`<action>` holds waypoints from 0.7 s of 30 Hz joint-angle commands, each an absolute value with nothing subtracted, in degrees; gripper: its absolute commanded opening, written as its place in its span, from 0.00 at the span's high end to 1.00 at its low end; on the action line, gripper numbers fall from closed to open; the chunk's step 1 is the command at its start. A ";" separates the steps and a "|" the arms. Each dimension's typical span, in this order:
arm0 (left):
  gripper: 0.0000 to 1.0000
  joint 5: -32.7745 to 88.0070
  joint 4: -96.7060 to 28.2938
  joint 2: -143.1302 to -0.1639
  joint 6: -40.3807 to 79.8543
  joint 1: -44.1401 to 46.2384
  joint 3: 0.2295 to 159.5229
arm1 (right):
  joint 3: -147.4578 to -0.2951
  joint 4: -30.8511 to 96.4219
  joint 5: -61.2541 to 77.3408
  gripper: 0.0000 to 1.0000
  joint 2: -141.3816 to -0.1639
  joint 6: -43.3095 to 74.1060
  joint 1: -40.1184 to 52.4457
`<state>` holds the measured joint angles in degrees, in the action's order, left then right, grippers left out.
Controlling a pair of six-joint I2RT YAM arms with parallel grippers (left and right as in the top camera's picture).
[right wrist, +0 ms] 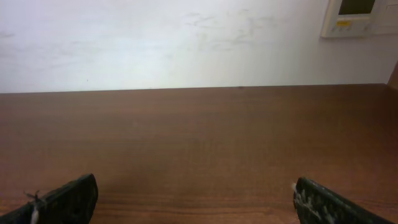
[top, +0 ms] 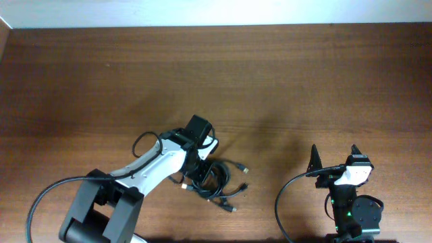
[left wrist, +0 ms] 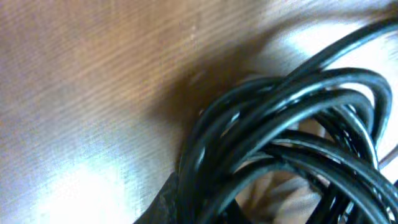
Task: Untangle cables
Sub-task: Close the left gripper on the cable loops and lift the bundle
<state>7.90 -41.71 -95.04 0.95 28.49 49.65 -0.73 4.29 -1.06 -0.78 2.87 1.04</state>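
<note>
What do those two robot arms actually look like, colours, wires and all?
Both arms are mostly black with white shells. The left arm has a long white middle section, black joints and a boxy black block near its tip. The right arm ends in two pointed black jaws and shows small green lights low down. A thick black cable loops from each base.

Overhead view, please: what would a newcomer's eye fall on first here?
The tangle of thin black cables near the front edge of the table, with the left gripper down on it; in the left wrist view their glossy loops fill much of the frame. To the right, the right gripper stands wide open over bare wood, holding nothing.
</note>
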 commanded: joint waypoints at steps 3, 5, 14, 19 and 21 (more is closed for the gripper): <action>1.00 7.68 -50.09 -92.97 4.93 28.40 57.67 | -0.32 4.58 -1.56 0.01 -0.19 3.31 0.69; 1.00 7.68 -50.24 -91.64 8.58 28.40 59.64 | -0.32 4.58 -1.56 0.01 -0.19 3.31 0.69; 1.00 16.97 -49.39 -84.07 11.09 28.38 63.55 | -0.32 4.51 -1.56 0.01 -0.19 3.31 0.69; 1.00 21.47 -49.32 -79.72 10.94 28.38 63.55 | -0.34 2.55 -4.36 0.01 -0.19 3.31 0.67; 1.00 21.91 -49.39 -77.87 10.83 28.34 63.55 | -0.45 -0.12 -4.16 0.01 -0.19 3.38 0.69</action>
<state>17.37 -49.69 -81.97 10.35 28.49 62.33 -0.69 2.57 -2.24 -0.80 2.87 1.04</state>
